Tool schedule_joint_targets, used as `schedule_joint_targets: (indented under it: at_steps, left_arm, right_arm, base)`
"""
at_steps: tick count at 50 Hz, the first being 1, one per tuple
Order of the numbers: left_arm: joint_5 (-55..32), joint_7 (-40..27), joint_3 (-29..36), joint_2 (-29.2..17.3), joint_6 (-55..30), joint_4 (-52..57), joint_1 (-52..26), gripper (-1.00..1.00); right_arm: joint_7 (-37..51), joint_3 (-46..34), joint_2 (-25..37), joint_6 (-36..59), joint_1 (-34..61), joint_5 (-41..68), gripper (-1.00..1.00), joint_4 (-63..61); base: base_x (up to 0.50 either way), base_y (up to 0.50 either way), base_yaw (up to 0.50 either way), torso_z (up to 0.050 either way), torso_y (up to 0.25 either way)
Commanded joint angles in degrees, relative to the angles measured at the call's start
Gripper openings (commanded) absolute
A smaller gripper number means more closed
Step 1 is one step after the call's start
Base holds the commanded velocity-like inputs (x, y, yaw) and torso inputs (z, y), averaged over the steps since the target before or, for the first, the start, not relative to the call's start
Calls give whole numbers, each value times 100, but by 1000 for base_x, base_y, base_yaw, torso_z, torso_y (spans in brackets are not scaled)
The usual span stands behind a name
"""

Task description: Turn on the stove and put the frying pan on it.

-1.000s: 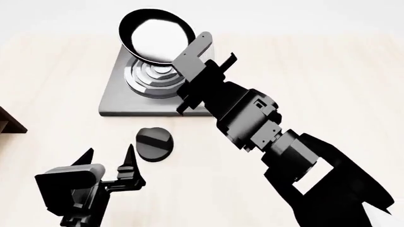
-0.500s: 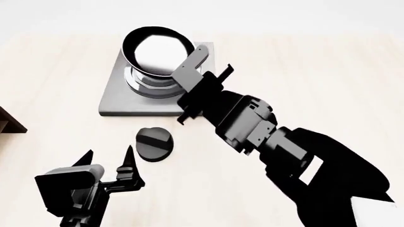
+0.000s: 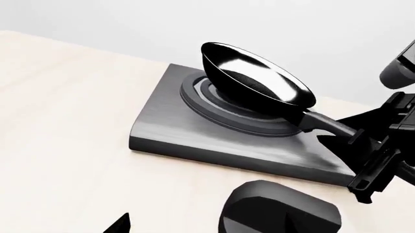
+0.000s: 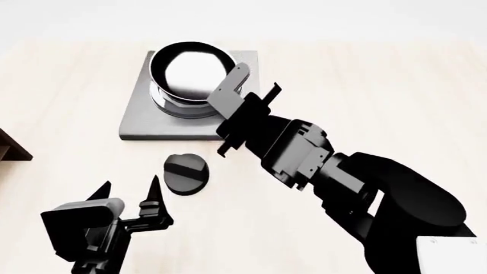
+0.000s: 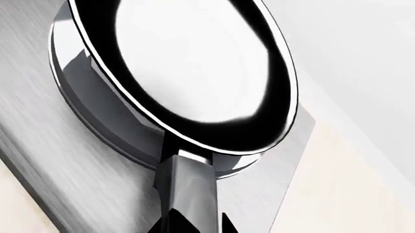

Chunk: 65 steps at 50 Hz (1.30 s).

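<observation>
The frying pan [image 4: 194,69], black with a pale glossy inside, sits tilted low over the burner rings of the grey stove slab [image 4: 145,120]. My right gripper [image 4: 252,84] is shut on the pan's long handle [image 5: 188,187] at the stove's right side. In the right wrist view the handle runs between the fingertips [image 5: 170,224] to the pan [image 5: 194,63]. In the left wrist view the pan [image 3: 259,82] leans with its far rim raised over the stove [image 3: 194,133]. The round black knob [image 4: 186,174] lies on the table in front of the stove. My left gripper [image 4: 131,185] is open and empty, just short of the knob [image 3: 279,213].
The corner of a brown wooden shelf [image 4: 11,149] shows at the left edge. The pale wooden table [image 4: 380,85] stretches around the stove. My right arm [image 4: 350,182] crosses the table from the lower right.
The right gripper has brought the pan back and down from the stove's far edge to over the burner rings. The left gripper has not moved.
</observation>
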Motion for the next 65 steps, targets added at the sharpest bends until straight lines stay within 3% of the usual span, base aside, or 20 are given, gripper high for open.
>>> schedule_joint_targets:
  at_steps: [1,2,14,23,33,59,65]
  left_arm:
    - [2,-6,8,-8,34,-17,11,100]
    - [5,-6,6,-6,44,-26,10,100]
    - [-14,-19,6,-15,64,-41,21,100]
    - [-23,-24,17,-17,74,-74,9,100]
    - [-42,-53,21,-34,60,-58,0,100]
    - [-89,-234,-73,-99,19,63,-104,100]
    - [-79,-433,-272,-152,45,238,-224,100]
  right_arm:
    - [138,59,-29,-48,47,-305,-100,-93]
    - [129,51,-29,-41,49,-310,100,-108]
    - [105,97,-29,-46,96,-158,100,-93]
    - [-313,399,-28,-23,275,858,100,39]
    - [-251,440,92,-149,383,1207,100,-129]
    - [1534,776,2463,-97,676,1299,100,-4350]
    - [2770,1027,3852,-553,384,1049,100,-6545]
  base:
    - [0,0,0,0,0]
    - [0,0,3,0,0]
    - [0,0,0,0,0]
    - [0,0,0,0,0]
    - [0,0,0,0,0]
    - [0,0,0,0,0]
    - [0,0,0,0,0]
